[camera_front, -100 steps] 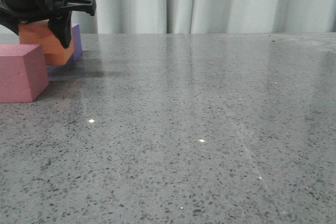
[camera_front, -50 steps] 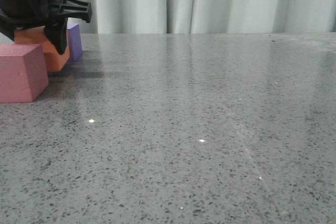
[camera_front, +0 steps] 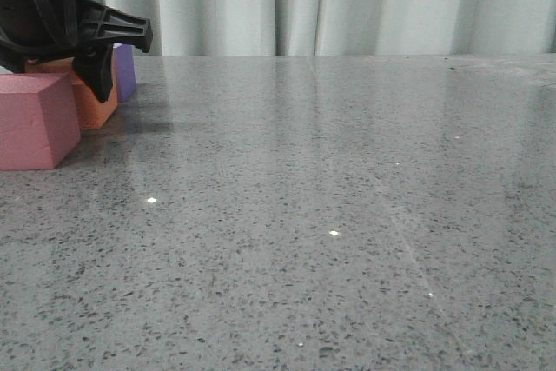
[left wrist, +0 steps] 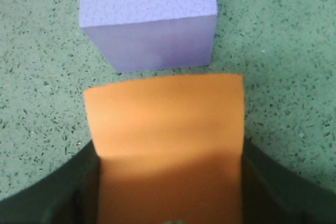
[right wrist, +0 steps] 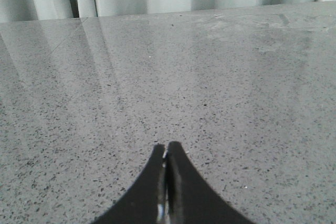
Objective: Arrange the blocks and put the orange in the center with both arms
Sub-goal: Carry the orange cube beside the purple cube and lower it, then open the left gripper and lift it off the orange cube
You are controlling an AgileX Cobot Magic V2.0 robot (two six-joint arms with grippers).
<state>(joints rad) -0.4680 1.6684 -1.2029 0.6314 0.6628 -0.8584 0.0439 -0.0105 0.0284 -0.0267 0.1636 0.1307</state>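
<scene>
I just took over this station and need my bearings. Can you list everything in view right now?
orange block: one, bright orange, far left of the table, between the left gripper's fingers, bottom edge at table level.
purple block: one, purple, just behind the orange one, a small gap between them.
pink-red block: one, dusty pink, at the left edge, nearer the camera than the orange one.
table: one, grey speckled stone, polished.
curtain: pale, pleated, behind the table.
left gripper: black, closed around the orange block.
right gripper: black, fingers pressed together over bare table, holding nothing.
</scene>
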